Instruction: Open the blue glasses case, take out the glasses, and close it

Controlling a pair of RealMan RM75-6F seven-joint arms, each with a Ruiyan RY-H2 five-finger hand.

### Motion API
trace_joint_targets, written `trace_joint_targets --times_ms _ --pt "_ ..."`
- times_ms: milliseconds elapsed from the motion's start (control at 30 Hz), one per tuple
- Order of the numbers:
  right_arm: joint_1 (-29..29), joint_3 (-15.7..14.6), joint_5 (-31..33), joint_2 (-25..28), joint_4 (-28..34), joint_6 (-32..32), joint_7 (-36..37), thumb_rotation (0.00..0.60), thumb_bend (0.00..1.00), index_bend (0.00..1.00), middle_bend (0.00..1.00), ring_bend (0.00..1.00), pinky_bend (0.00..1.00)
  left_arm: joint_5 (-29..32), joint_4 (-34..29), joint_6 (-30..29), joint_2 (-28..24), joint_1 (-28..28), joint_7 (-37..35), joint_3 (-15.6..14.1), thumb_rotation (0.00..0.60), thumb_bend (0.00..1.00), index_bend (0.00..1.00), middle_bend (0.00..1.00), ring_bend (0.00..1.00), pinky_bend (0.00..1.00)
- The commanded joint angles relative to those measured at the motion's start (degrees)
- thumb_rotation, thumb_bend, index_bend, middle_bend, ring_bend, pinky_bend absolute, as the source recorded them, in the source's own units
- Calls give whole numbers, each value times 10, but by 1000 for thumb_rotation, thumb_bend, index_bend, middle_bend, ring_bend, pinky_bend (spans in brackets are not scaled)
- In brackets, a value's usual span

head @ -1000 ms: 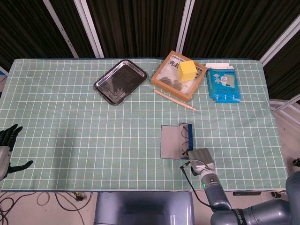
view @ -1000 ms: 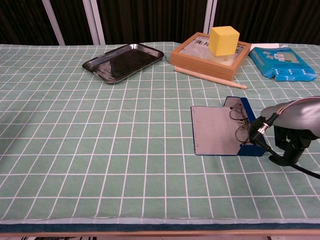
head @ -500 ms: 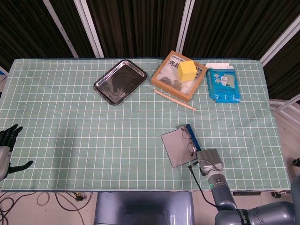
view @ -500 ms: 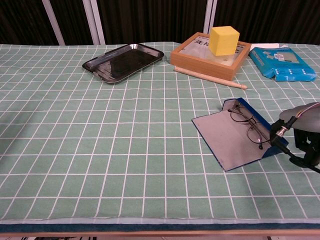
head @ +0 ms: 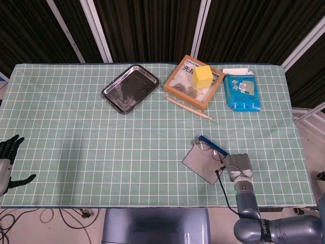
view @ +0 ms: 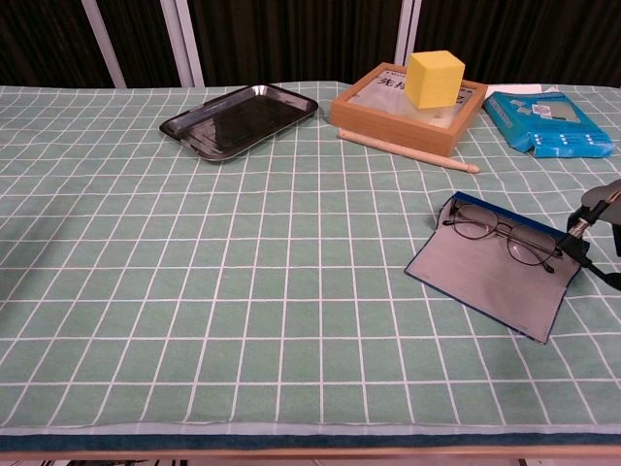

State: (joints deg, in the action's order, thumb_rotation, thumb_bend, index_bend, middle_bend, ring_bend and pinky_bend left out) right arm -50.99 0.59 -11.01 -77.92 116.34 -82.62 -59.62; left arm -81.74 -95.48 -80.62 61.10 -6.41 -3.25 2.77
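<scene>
Swinging counterclockwise on the bench [head: 76, 132], the open blue glasses case [view: 490, 277] follows the right robot hand [head: 238, 165], whose grasp cannot be told, with the glasses [view: 505, 233] yet to lift out.

Looking like a lab test bench: desk [head: 61, 117] wearing a green grid cloth, black curtains [head: 147, 25] hanging behind on metal framing, cables [head: 30, 216] trailing below the front edge, unrelated props lying well beyond the fingers [head: 11, 145].
</scene>
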Motion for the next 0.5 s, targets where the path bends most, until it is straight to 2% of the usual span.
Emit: trace_joint_targets --times_ms 33,333,500 --pt "-1 12 19 3 -15 11 -6 600 483 335 897 981 1000 0 0 0 0 0 0 0 600 0 0 0 0 0" --pt "-6 38 57 6 -58 37 -18 600 482 330 896 980 1000 -2 -2 -2 -1 1 0 0 600 0 0 0 0 0" --pt "-8 56 79 5 -82 55 -16 600 482 280 896 981 1000 -1 -2 -3 -2 2 0 0 600 0 0 0 0 0"
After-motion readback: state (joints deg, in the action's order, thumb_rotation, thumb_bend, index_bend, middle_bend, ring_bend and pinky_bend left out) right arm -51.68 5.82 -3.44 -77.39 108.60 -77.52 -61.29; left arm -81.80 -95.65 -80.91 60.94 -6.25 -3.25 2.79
